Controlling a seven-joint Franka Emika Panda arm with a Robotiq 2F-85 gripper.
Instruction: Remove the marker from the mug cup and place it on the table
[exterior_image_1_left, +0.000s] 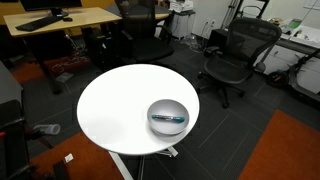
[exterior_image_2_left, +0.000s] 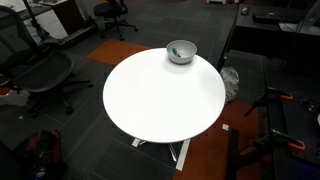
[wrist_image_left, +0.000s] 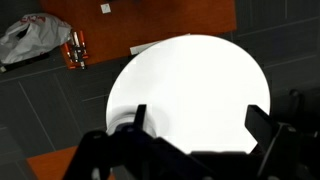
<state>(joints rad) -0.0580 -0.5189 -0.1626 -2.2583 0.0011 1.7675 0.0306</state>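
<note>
The grey-silver mug cup (exterior_image_1_left: 167, 117) stands near the edge of the round white table (exterior_image_1_left: 120, 105); it also shows in an exterior view (exterior_image_2_left: 181, 51) at the table's far edge (exterior_image_2_left: 150, 100). The marker (exterior_image_1_left: 168, 117), dark with a teal-blue section, lies across the inside of the cup; it shows as a thin stick (exterior_image_2_left: 179, 53). In the wrist view my gripper (wrist_image_left: 197, 118) hangs high above the table (wrist_image_left: 190, 80), open and empty, fingers wide apart. The cup's rim (wrist_image_left: 124, 127) peeks out beside the left finger. The arm is not in either exterior view.
Black office chairs (exterior_image_1_left: 235, 55) and a wooden desk (exterior_image_1_left: 60, 18) stand around the table. An orange-red carpet patch (exterior_image_1_left: 290, 150) lies on the floor. In the wrist view a plastic bag (wrist_image_left: 30, 38) and a small orange object (wrist_image_left: 75, 48) lie on the floor.
</note>
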